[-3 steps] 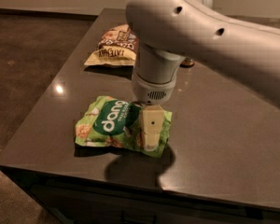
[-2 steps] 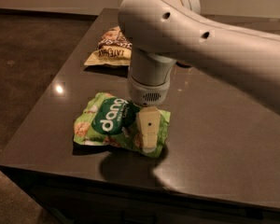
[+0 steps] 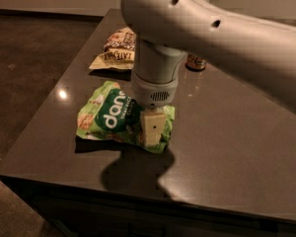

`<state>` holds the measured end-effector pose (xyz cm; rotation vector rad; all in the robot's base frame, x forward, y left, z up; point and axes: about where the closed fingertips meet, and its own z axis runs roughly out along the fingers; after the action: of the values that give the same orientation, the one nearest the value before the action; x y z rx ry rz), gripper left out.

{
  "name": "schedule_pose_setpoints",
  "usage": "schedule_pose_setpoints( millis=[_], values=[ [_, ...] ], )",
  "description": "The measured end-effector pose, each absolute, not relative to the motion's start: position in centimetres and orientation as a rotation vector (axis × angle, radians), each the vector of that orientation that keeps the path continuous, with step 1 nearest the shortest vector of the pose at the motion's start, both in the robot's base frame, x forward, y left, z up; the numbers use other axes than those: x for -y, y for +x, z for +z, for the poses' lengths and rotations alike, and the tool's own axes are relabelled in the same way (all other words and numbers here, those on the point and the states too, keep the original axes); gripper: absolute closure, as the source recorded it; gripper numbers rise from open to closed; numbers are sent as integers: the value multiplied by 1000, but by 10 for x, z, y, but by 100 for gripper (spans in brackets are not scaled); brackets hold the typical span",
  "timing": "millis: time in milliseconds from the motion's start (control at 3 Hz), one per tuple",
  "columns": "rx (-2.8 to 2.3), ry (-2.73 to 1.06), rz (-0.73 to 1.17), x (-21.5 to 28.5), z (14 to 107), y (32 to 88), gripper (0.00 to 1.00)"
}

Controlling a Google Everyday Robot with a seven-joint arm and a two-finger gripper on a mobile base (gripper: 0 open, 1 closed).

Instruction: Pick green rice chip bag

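Gripper (image 3: 151, 134) down on the 3 o'clock end of green rice chip bag (image 3: 108, 116), lying on bench (image 3: 237, 147); its grip cannot be told. Brown snack bag (image 3: 117, 51) at 12 o'clock.

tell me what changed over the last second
The gripper, closing on the green rice chip bag, sank slightly and shifted toward the picture's left. The brown snack bag stayed put.

Green rice chip bag (image 3: 111, 116): crinkly, light green, dark-green circle lettered "dang", lying flat on the table (image 3: 227, 147) near its front-left corner. Claw (image 3: 151, 135) is down on the bag's right part.
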<state>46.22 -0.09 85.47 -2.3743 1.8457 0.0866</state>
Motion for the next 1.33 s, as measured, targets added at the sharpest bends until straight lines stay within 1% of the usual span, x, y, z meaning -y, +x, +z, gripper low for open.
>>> schedule_pose_setpoints(
  millis=[333,667,1333],
  values=[
    [-1806,-2403,126,0,869,457,80],
    [-1748,-2431,184,0,891,455,99],
    [-1596,-2427,269,-5,957,459,100]
  ],
)
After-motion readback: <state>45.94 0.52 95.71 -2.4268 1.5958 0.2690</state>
